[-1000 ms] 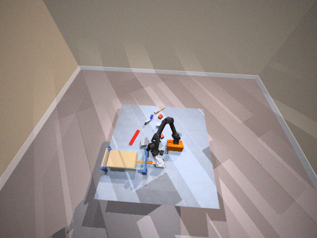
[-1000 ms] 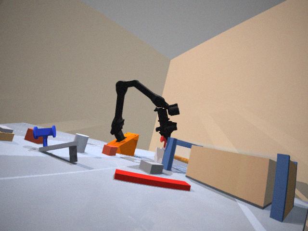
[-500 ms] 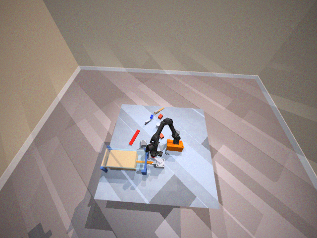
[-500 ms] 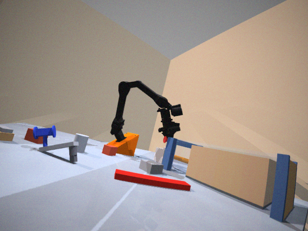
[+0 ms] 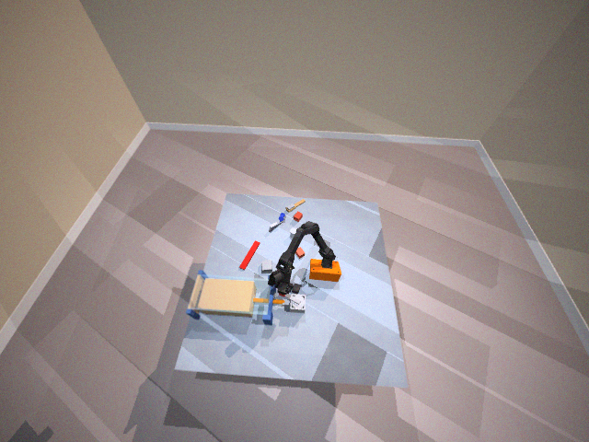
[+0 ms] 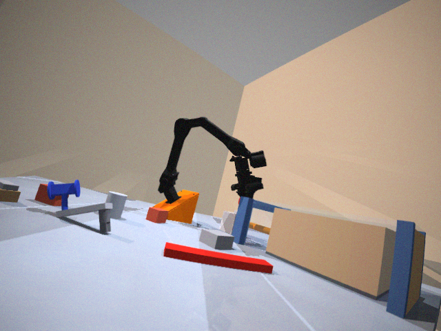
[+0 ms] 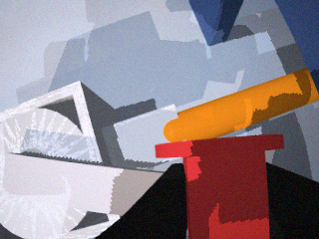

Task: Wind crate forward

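My gripper (image 5: 283,291) (image 6: 244,196) (image 7: 212,172) is shut on the red knob of the winch handle (image 7: 75,181). The handle's pale arm reaches across the top of the white winch (image 5: 297,303) (image 6: 227,222) (image 7: 90,125); its key is hidden. The tan crate (image 5: 226,296) (image 6: 320,249) sits flat in the clear-panelled cubby. Its front is short of the blue frame (image 5: 268,317) (image 6: 242,221) (image 7: 299,25) at the mouth, with a gap between. An orange strap or bar (image 5: 261,300) (image 6: 260,227) (image 7: 239,113) runs from the crate's front past the frame towards the winch.
A grey block (image 5: 267,266) (image 6: 217,238) lies close beside the frame, with a red bar (image 5: 249,255) (image 6: 217,257) farther out. A blue-knobbed grey tool (image 5: 275,225) (image 6: 83,209), a white cup (image 6: 116,205) and red blocks (image 5: 297,216) (image 6: 156,215) stand behind. The arm's orange base (image 5: 325,271) (image 6: 185,208) is near the winch.
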`<state>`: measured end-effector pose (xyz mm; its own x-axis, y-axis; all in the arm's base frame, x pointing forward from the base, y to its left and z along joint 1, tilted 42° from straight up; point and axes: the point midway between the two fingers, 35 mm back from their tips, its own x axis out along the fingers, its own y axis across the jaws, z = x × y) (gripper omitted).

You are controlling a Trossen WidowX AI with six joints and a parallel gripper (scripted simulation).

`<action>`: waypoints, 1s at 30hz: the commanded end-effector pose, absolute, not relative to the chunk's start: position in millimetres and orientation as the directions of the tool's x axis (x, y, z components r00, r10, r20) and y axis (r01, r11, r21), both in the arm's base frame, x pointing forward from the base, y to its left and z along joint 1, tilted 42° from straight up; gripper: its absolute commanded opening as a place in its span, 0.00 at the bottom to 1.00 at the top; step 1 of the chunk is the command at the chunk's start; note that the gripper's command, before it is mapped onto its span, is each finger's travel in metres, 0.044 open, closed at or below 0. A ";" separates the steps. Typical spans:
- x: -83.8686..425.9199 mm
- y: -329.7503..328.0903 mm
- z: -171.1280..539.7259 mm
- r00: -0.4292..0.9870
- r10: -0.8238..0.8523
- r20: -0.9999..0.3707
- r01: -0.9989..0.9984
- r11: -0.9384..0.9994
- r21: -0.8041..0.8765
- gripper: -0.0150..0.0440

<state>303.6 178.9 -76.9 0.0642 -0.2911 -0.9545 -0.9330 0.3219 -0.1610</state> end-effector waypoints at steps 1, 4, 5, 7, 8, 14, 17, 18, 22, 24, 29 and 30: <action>306.8 182.9 -84.7 0.066 -0.294 -0.953 -0.933 0.321 -0.164 0.25; 308.4 185.7 -87.2 0.066 -0.294 -0.953 -0.933 0.321 -0.164 0.25; 309.1 187.1 -88.4 0.066 -0.294 -0.954 -0.933 0.321 -0.164 0.25; 310.1 189.2 -90.2 0.067 -0.294 -0.954 -0.933 0.322 -0.164 0.25; 310.5 190.0 -90.9 0.067 -0.294 -0.954 -0.933 0.322 -0.164 0.25; 312.9 196.7 -96.6 0.067 -0.293 -0.954 -0.933 0.322 -0.164 0.25; 313.8 200.3 -99.7 0.067 -0.293 -0.954 -0.932 0.322 -0.164 0.25; 314.0 201.2 -100.4 0.067 -0.293 -0.954 -0.932 0.322 -0.164 0.25; 314.8 205.8 -104.2 0.067 -0.292 -0.954 -0.932 0.322 -0.164 0.25; 315.0 208.1 -106.2 0.067 -0.292 -0.954 -0.932 0.322 -0.164 0.25; 315.3 214.3 -111.1 0.068 -0.291 -0.954 -0.932 0.322 -0.164 0.25; 315.3 215.2 -111.9 0.068 -0.291 -0.954 -0.932 0.322 -0.164 0.25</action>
